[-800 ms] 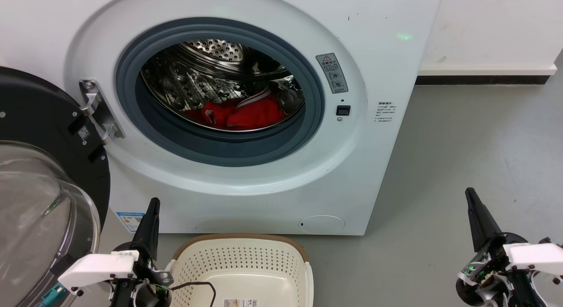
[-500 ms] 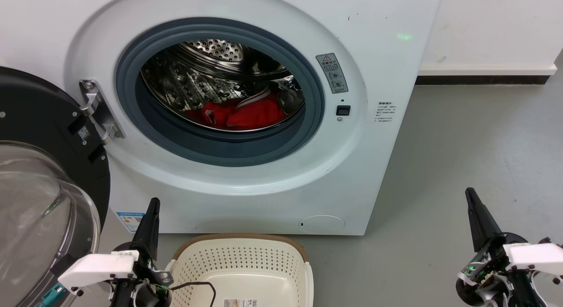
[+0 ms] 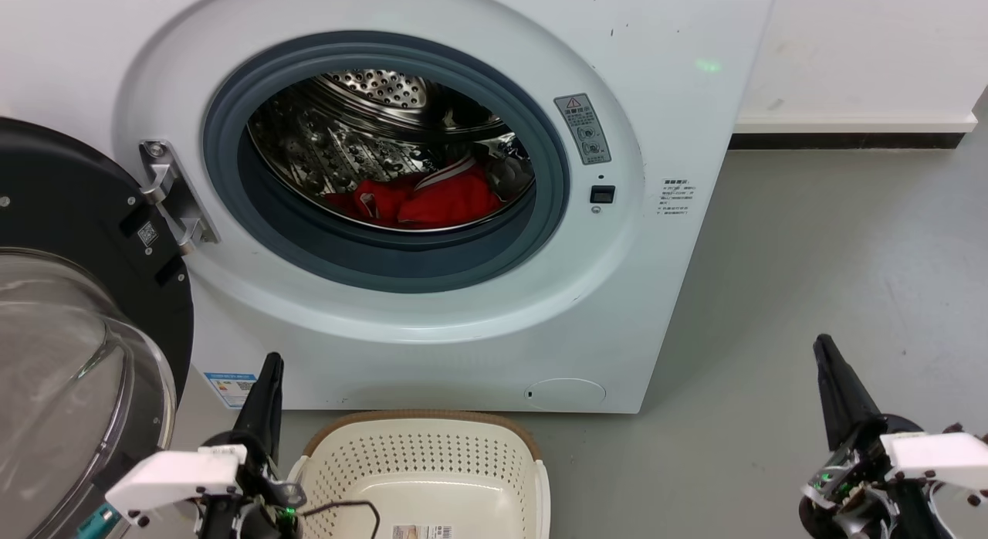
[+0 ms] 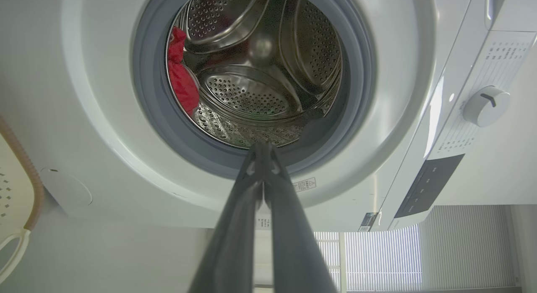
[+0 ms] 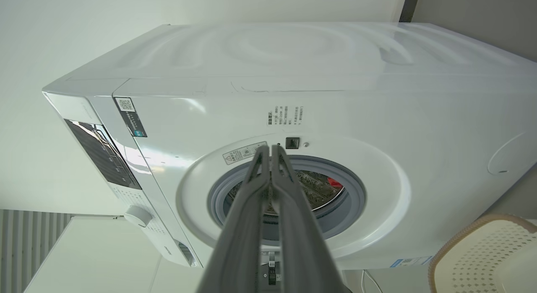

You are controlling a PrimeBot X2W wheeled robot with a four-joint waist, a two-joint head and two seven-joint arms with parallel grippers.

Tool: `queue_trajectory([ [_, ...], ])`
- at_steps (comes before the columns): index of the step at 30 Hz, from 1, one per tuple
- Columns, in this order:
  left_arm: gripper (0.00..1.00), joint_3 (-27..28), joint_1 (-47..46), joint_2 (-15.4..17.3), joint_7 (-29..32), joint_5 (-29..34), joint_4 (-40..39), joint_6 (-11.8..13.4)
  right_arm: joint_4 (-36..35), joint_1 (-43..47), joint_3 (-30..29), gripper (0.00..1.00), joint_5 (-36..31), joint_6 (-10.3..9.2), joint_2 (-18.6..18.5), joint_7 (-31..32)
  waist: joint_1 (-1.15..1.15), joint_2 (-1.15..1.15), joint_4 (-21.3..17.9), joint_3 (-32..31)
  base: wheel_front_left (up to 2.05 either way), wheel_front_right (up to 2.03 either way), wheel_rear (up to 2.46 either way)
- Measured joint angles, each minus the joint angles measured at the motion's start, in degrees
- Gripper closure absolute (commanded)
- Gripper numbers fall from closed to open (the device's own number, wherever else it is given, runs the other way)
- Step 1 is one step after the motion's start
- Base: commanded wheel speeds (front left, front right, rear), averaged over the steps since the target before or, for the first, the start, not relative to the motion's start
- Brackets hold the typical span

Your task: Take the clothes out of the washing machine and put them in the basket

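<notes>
Washer: we face the washer (image 3: 679, 122) with its door (image 3: 69, 207) swung wide to our left, so the drum (image 3: 370, 114) shows through the grey ring.
Clothes: we see the red clothes (image 3: 432, 199) heaped at the bottom of the drum, right of its middle, with a white-striped trim on top. In the left wrist view they show as a red fold (image 4: 182, 81) at the drum's edge.
Basket: the basket (image 3: 417, 417) stands on the floor (image 3: 810, 253) just in front of the washer, below the porthole.
Left gripper: our left gripper (image 3: 271, 361) hangs low between the door and the basket, pointing up at the washer. Its jaws are closed, fingers pressed together with nothing between them.
Right gripper: our right gripper (image 3: 822, 346) hangs low over the floor, well apart from the washer. Its jaws are closed too, gripping nothing.
</notes>
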Motion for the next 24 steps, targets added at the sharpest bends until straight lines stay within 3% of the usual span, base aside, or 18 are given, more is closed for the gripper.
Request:
queue_trajectory([
  [11,0.00,-0.3,2.4,-0.2,-2.1,2.7,0.7,0.0,2.0,2.4,0.2,0.00,-2.2,-0.01,0.1,-2.1,0.00,0.00,0.0,0.1,0.00,0.00,0.00],
  [24,0.00,-0.8,2.7,-0.2,-5.4,17.7,-4.1,2.6,-2.6,3.6,0.0,0.00,-18.4,-0.01,0.2,-5.4,0.00,0.00,0.0,0.3,0.00,0.00,0.00],
])
